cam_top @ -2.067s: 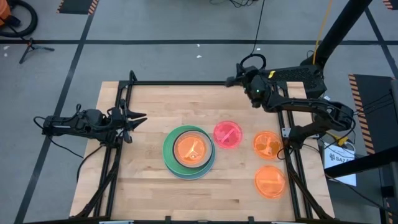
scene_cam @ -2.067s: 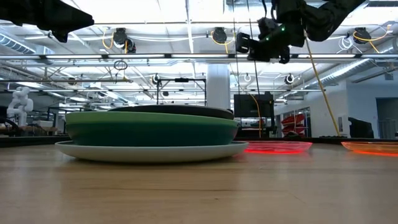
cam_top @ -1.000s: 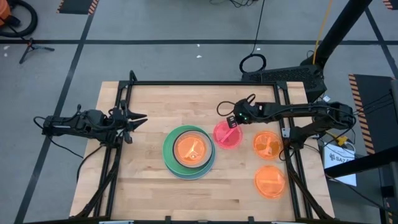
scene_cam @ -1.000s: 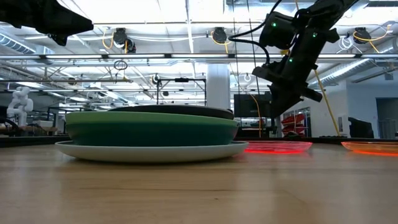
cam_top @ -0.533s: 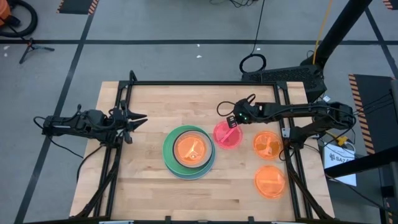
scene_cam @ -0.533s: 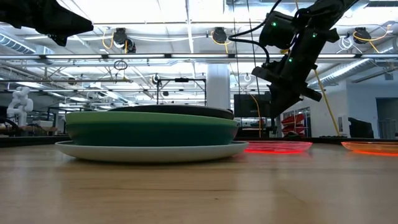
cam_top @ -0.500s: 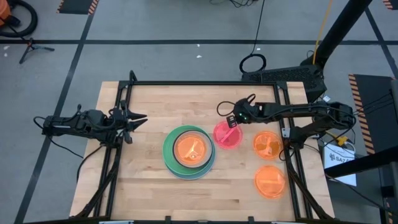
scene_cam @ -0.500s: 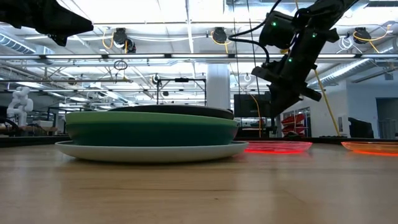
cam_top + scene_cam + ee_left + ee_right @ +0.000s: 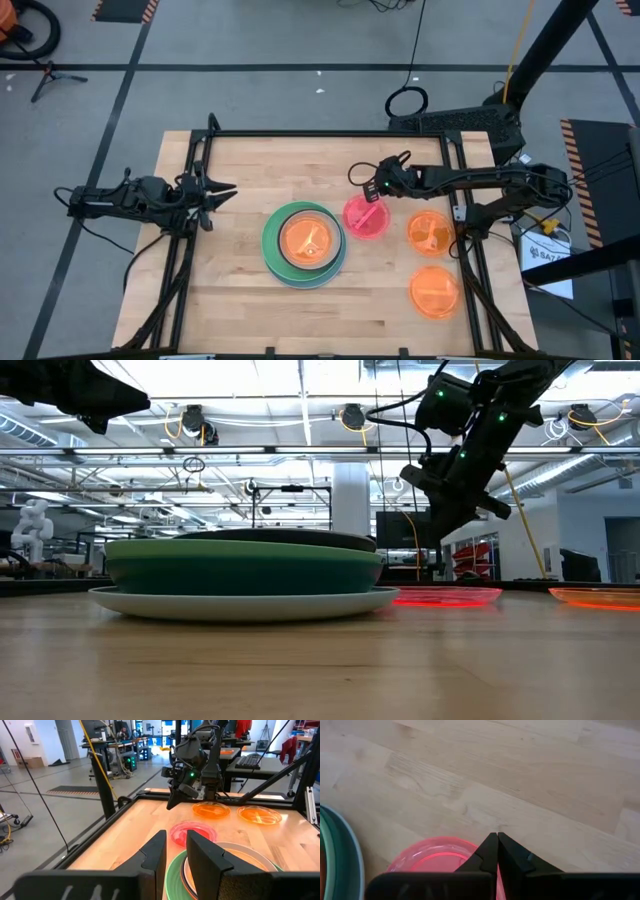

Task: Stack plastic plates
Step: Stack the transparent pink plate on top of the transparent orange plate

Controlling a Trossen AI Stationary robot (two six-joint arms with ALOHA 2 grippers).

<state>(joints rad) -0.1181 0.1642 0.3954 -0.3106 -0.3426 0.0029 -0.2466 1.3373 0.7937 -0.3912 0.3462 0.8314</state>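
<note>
A stack of plates (image 9: pixel 304 243) stands at the table's middle: a whitish plate at the bottom, green and teal ones above, a dark grey one, and an orange one on top. A small pink plate (image 9: pixel 366 217) lies flat to its right. My right gripper (image 9: pixel 372 196) is shut and hangs above the pink plate's far rim (image 9: pixel 440 841), clear of it in the low view (image 9: pixel 441 538). My left gripper (image 9: pixel 222 190) is open and empty at the table's left edge.
Two translucent orange plates (image 9: pixel 431 232) (image 9: pixel 434 292) lie flat by the table's right edge. A black frame (image 9: pixel 300 133) runs along the table's far, left and right sides. Bare wood shows at the near left (image 9: pixel 220 300).
My right gripper came from the table's far edge down toward the pink plate and now stands over its far rim, shut. In the last half second it has hardly moved. The plates have not moved.
</note>
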